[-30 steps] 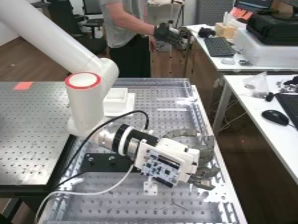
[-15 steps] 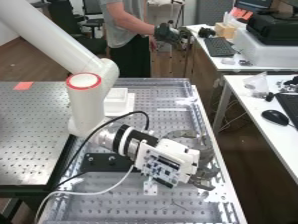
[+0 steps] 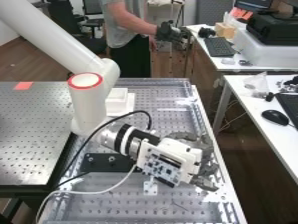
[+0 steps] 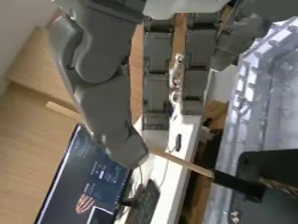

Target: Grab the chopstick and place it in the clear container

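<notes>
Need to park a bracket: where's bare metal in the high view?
Left panel, below the orange patch; also perforated bench between the white block and the bench's right edge, above the hand. Crowded: around the black plate and white cable.

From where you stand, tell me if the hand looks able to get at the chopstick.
Probably yes: in the wrist view the hand overlaps the chopstick, and I see nothing wedged between them. Whether they already touch, I can't tell.
</notes>
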Robot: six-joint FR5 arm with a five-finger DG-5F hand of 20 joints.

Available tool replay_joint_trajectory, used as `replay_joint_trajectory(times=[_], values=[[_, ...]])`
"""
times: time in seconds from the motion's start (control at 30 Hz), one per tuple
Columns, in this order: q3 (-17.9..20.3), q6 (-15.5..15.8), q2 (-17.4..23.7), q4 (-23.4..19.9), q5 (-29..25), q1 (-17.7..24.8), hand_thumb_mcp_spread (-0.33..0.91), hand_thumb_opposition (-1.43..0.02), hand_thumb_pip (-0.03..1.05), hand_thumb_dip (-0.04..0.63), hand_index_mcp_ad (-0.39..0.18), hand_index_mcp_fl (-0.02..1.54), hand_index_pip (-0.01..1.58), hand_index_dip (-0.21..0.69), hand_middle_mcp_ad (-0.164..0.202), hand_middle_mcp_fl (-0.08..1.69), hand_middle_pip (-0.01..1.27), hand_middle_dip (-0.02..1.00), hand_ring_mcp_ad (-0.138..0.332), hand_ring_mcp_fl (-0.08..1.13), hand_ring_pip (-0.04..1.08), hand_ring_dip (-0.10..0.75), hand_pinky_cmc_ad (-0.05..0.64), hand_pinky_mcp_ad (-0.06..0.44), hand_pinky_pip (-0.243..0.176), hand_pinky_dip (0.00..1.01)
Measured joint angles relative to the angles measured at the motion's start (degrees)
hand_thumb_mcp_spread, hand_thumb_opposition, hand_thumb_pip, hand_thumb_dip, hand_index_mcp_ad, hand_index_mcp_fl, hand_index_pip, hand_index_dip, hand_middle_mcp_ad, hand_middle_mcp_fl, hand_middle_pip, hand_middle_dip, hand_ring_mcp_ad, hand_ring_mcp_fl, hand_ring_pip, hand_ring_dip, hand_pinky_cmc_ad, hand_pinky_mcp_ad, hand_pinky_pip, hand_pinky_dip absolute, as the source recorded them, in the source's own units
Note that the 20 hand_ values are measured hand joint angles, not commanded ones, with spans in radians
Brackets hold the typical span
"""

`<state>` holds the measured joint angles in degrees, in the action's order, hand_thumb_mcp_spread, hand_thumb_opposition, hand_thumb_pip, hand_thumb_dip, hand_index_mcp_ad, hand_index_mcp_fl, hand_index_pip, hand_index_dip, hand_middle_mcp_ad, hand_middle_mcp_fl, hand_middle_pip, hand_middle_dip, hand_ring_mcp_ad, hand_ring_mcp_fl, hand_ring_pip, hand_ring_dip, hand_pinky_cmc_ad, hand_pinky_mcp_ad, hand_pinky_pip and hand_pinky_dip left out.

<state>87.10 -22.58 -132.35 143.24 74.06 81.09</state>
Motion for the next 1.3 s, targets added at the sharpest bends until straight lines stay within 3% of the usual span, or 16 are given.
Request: replay_joint_trajectory(times=[0.17,0.37,0.5,0.7,0.9,1.3], values=[[-0.5,0.9,0.0,-0.5,-1.0,0.3,0.76,-1.01,0.5,0.293,-0.25,0.9,0.91,0.157,-0.026,1.0,0.58,0.73,0.073,0.79,0.1,0.496,0.407,0.133,0.012,0.15],[-1.3,1.3,-0.3,-0.3,-1.1,0.4,0.76,-1.02,0.5,0.293,-0.253,0.97,0.82,0.157,-0.03,1.06,0.52,0.73,0.068,0.79,0.1,0.496,0.408,0.131,0.024,0.15],[-1.6,1.4,-0.4,-0.6,-1.7,0.5,0.79,-1.03,0.43,0.297,-0.253,0.99,0.81,0.157,-0.024,1.1,0.5,0.73,0.07,0.85,0.1,0.496,0.403,0.148,0.028,0.15],[-2.7,2.1,-0.3,-1.3,-2.2,0.5,0.83,-1.07,0.43,0.295,-0.25,1.01,0.78,0.157,-0.024,1.12,0.49,0.73,0.07,0.85,0.11,0.496,0.412,0.155,0.028,0.15],[-3.8,3.8,0.7,-1.5,-1.9,0.1,0.84,-1.08,0.44,0.293,-0.253,1.09,0.77,0.166,-0.028,1.14,0.47,0.73,0.066,0.88,0.11,0.496,0.412,0.168,0.03,0.15],[-4.6,7.5,5.1,-0.4,-2.7,-0.7,0.85,-1.08,0.44,0.293,-0.253,1.09,0.76,0.173,-0.024,1.14,0.47,0.73,0.038,0.94,0.1,0.496,0.414,0.166,0.044,0.15]])
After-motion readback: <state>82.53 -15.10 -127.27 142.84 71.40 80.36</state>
